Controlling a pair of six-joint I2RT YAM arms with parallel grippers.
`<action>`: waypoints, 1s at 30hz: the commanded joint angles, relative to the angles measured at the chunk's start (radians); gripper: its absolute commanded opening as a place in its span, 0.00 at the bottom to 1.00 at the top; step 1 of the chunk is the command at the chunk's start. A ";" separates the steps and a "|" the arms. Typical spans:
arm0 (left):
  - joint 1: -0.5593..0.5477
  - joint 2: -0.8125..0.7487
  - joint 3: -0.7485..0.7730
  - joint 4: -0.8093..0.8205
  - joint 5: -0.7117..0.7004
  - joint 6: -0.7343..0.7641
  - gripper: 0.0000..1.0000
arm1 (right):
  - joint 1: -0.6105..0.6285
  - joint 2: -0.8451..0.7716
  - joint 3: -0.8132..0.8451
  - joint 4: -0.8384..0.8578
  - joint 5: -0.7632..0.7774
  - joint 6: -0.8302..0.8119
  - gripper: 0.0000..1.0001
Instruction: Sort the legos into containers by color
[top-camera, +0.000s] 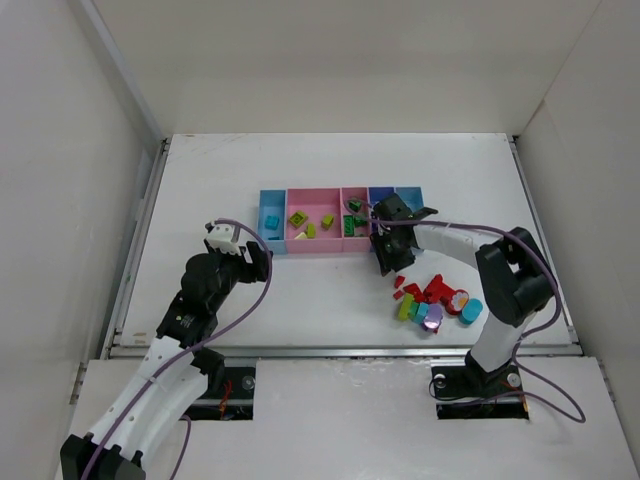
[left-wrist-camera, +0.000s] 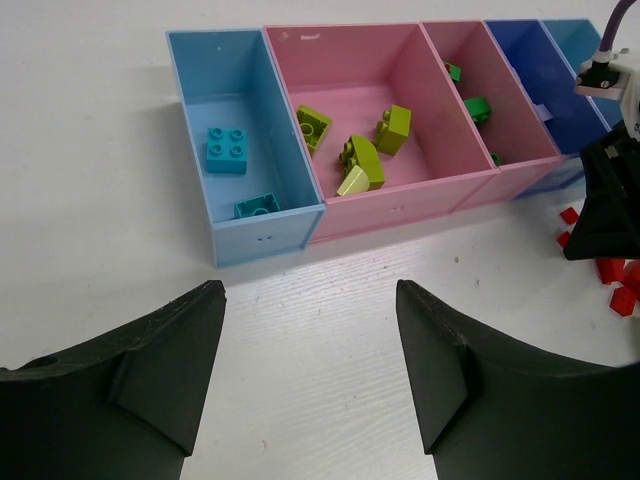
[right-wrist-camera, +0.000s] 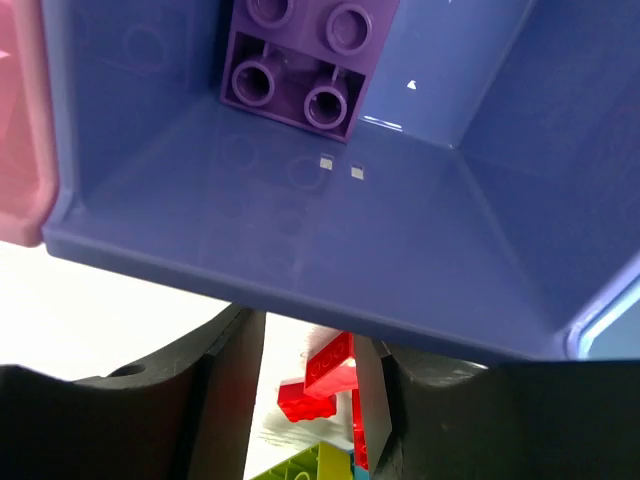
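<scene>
The five joined bins (top-camera: 313, 245) stand mid-table. The left light blue bin (left-wrist-camera: 260, 235) holds two cyan bricks (left-wrist-camera: 227, 150). The wide pink bin (left-wrist-camera: 400, 205) holds several lime bricks (left-wrist-camera: 365, 160). The narrow pink bin (left-wrist-camera: 520, 140) holds green bricks (left-wrist-camera: 477, 108). The purple-blue bin (right-wrist-camera: 300, 250) holds a purple brick (right-wrist-camera: 300, 60). My right gripper (top-camera: 390, 262) is open and empty at that bin's front wall, also in its wrist view (right-wrist-camera: 305, 340), with red bricks (right-wrist-camera: 320, 375) past its fingers. My left gripper (top-camera: 258, 262) is open and empty over bare table, in front of the left blue bin (left-wrist-camera: 310, 290).
A pile of loose red, lime, cyan and purple bricks (top-camera: 435, 300) lies right of centre, near the front edge. My right arm (left-wrist-camera: 610, 200) shows at the right edge of the left wrist view, with red bricks (left-wrist-camera: 610, 270) under it. White walls enclose the table.
</scene>
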 joint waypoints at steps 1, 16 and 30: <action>0.003 -0.013 -0.007 0.047 0.011 0.000 0.66 | 0.003 0.014 0.034 0.050 0.015 -0.013 0.46; 0.003 -0.013 -0.007 0.047 0.002 0.000 0.66 | 0.023 0.024 0.055 0.050 -0.004 -0.013 0.05; 0.003 -0.013 -0.007 0.047 0.002 0.000 0.66 | -0.027 -0.214 0.124 0.105 -0.085 0.014 0.00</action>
